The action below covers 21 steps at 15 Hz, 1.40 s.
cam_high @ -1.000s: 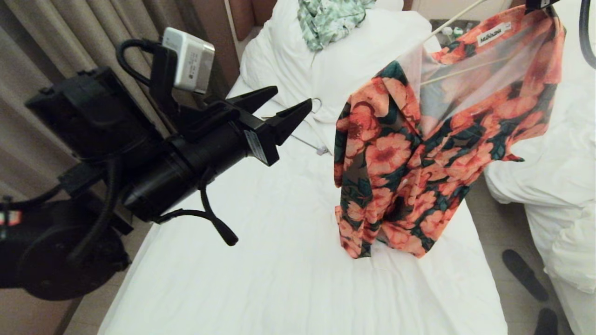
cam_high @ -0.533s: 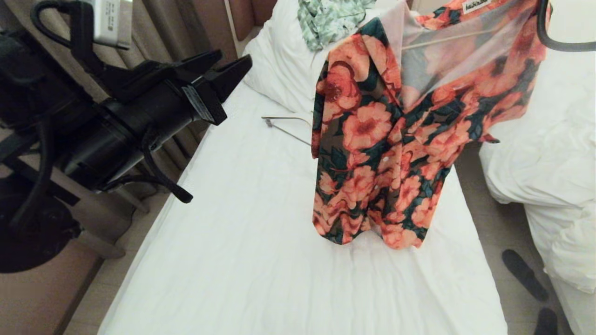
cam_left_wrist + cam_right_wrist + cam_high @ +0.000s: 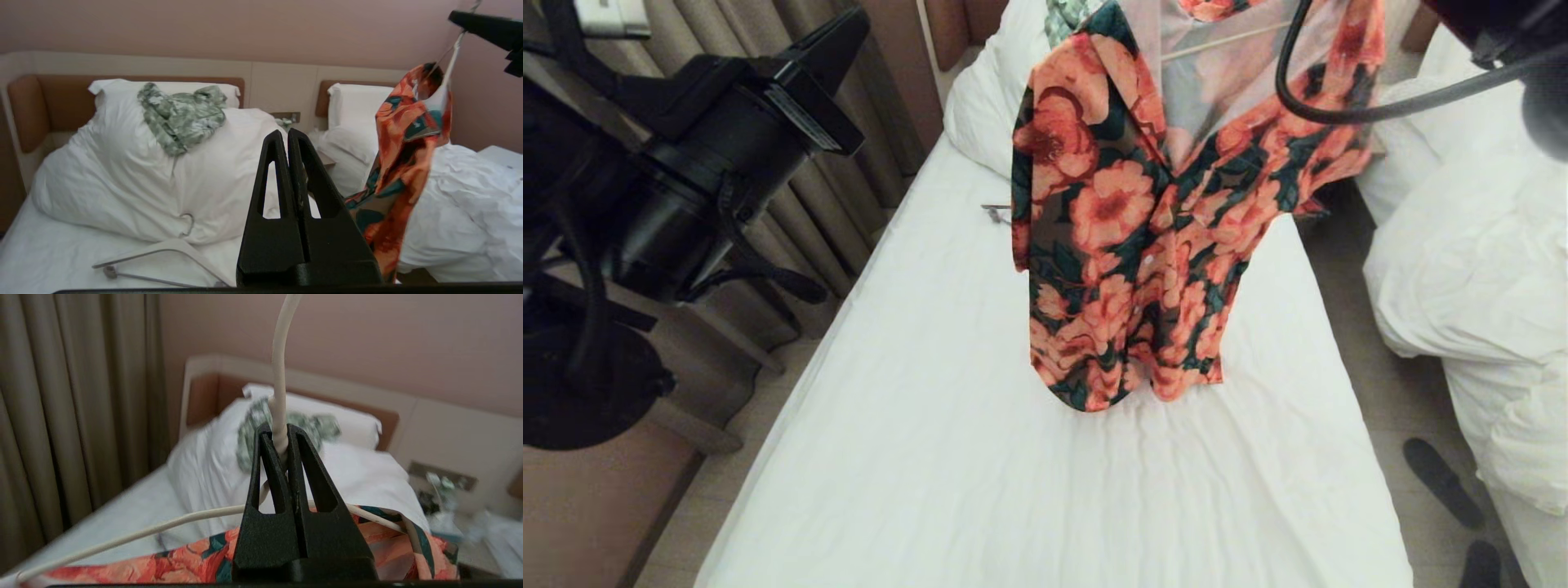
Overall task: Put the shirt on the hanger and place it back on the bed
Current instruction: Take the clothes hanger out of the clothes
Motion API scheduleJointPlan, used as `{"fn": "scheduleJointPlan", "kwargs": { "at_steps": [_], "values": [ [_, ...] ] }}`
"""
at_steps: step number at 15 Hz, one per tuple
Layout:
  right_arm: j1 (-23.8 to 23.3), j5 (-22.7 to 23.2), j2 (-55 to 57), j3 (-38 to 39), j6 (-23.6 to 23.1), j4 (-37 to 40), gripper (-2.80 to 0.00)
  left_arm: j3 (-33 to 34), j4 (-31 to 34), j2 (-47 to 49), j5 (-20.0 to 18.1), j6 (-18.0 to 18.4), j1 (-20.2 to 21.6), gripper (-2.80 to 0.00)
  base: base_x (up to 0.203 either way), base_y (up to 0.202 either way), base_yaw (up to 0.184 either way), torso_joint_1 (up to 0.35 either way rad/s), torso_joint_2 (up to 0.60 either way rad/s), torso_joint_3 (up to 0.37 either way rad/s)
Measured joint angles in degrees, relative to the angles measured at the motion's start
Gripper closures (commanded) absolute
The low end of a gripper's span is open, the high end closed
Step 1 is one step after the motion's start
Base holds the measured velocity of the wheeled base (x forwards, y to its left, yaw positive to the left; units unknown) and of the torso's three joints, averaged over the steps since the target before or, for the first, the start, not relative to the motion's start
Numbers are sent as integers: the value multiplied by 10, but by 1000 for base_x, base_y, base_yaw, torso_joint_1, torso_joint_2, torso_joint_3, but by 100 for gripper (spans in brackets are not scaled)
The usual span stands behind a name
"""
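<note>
The left arm (image 3: 662, 196) is matte black, built of thick round segments, with thin black cables looping beside it. A white label with small dark print sits on its flat front plate. A pale grey-white box (image 3: 609, 16) is mounted on top. The left gripper (image 3: 288, 141) has two black triangular fingers, each with a long cut-out window. The right gripper (image 3: 282, 441) has the same shape. A black cable (image 3: 1347, 106) curves from the dark right arm (image 3: 1511, 33).
</note>
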Motion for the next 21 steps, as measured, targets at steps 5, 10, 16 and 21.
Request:
{"fn": "scheduleJointPlan", "kwargs": {
  "at_steps": [5,10,16,21],
  "values": [
    [8,-8,20,1,33,-2,0,-1,-4,10,-1,-1,1,0,0,0,0,0,0,0],
    [7,-61,-18,5,64,200,0,-5,-1,7,0,-3,1,0,0,0,0,0,0,0],
    [3,-62,-38,2,62,245,0,-6,-2,6,-1,-4,-2,0,0,0,0,0,0,0],
    [7,-69,-41,3,56,287,0,-5,57,0,27,1,-55,0,0,0,0,0,0,0]
  ]
}}
